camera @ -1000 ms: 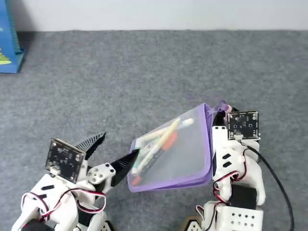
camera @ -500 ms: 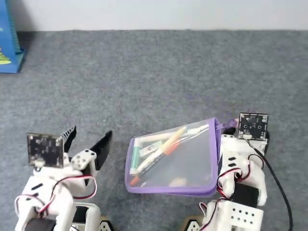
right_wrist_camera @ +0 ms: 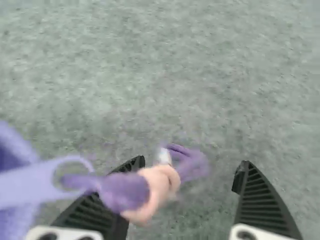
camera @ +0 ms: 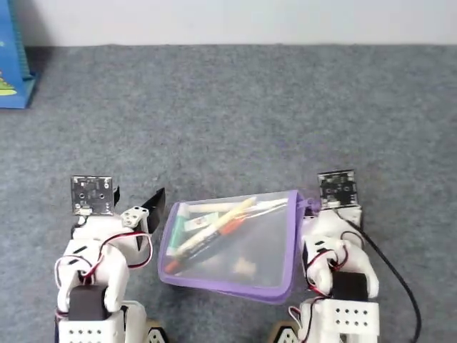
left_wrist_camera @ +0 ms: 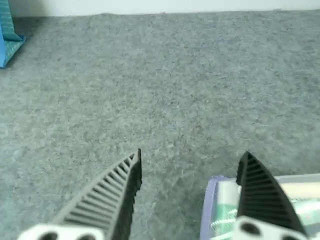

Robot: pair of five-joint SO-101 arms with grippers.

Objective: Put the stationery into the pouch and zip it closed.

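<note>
The clear pouch (camera: 235,250) with purple trim lies flat between the two arms, and several pens and markers (camera: 214,223) show through its side. My left gripper (left_wrist_camera: 191,155) is open over bare carpet, with the pouch's purple corner (left_wrist_camera: 215,210) just beside one finger. In the high view that left gripper (camera: 134,199) sits just off the pouch's left edge. My right gripper (right_wrist_camera: 191,161) is open too. The purple zipper pull with a pinkish charm (right_wrist_camera: 155,186) lies between its fingers, close to one finger. The right arm (camera: 332,243) sits at the pouch's right edge.
Grey carpet (camera: 235,114) covers the whole table beyond the arms. A blue box (camera: 11,61) stands at the far left edge, and the left wrist view catches that blue box (left_wrist_camera: 7,35) as well. A white wall runs along the back.
The pouch has slid left and toward the arms' bases and now lies flatter. The right arm has shifted inward; the left gripper has swung off the pouch's corner to point straight ahead.
</note>
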